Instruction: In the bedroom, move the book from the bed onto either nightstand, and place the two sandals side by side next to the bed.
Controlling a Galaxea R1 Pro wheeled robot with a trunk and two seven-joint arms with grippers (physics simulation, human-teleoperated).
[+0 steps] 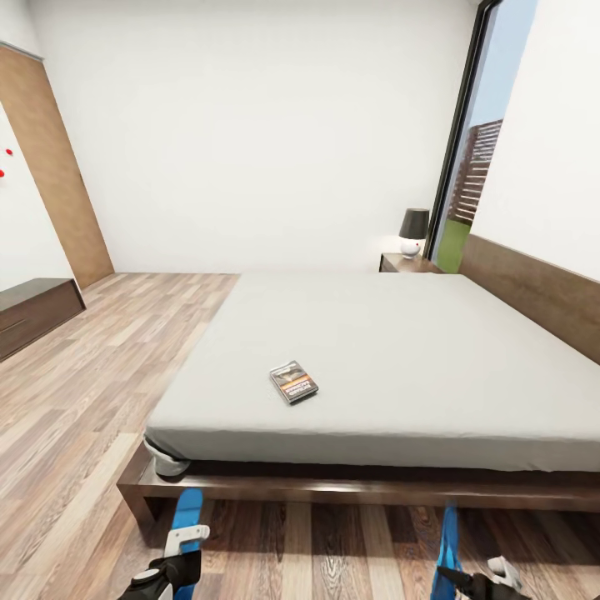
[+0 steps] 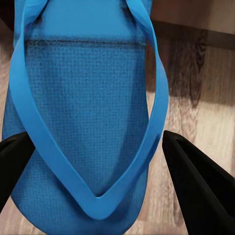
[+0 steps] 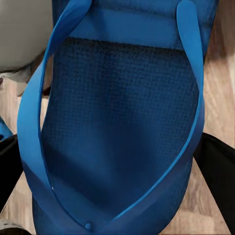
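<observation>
Sandals, two of them and both bright blue, sit one at each gripper: in the left wrist view the left sandal (image 2: 83, 122) lies with its strap side facing the camera between the two black fingers (image 2: 198, 188), which flank its edges, and in the right wrist view the right sandal (image 3: 122, 132) fills the space between that arm's dark fingers (image 3: 218, 169) in the same way. Whether either pair is pressing on its sandal or merely standing beside it cannot be told. In the head view the left gripper (image 1: 171, 571) and the right gripper (image 1: 483, 583) appear low down, each with a blue sandal reaching from it toward the bed frame, the left sandal (image 1: 187, 510) and the right sandal (image 1: 448, 533) well apart over the wood-plank floor (image 1: 92, 400). Beyond the fingers stands one bed (image 1: 392, 358) with a pale mattress and dark frame, and on the mattress, nearer the left gripper's side, lies one book (image 1: 293, 382), flat. Farther off, past the bed's far corner, stands one nightstand (image 1: 407, 264) carrying one lamp (image 1: 412, 231), beside the tall window (image 1: 479, 158). One long low cabinet (image 1: 33, 312) stands off to the left.
</observation>
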